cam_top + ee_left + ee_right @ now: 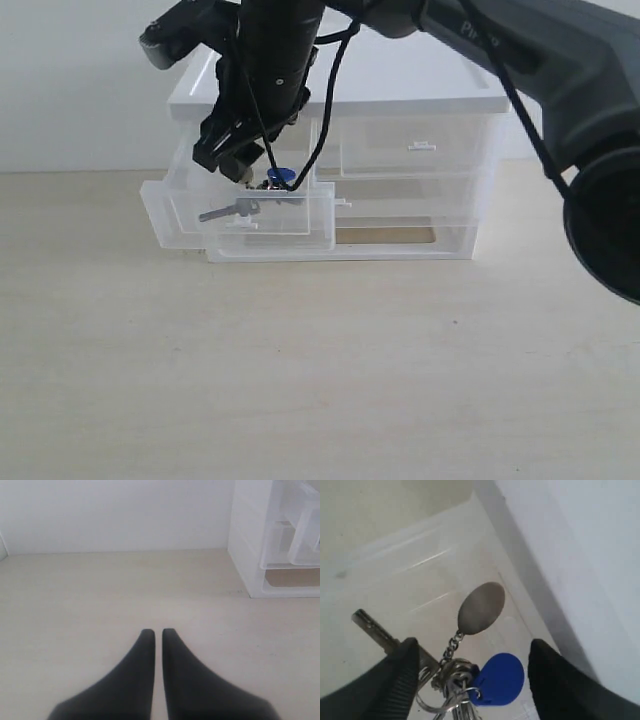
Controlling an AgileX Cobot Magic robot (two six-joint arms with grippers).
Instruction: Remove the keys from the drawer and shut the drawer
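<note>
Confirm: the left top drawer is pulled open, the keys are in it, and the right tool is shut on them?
Not shut. The right wrist view shows the right tool open, straddling the keys. The drawer is pulled open, keys inside.

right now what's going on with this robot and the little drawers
The right hand is down over the pulled-out top-left drawer of the white-topped organizer. It is open, straddling the keys, which lie inside the drawer and are not yet gripped. The left hand hangs shut above the table, off to the side, holding nothing. Neither lifting the keys out nor closing the drawer is done yet.
</note>
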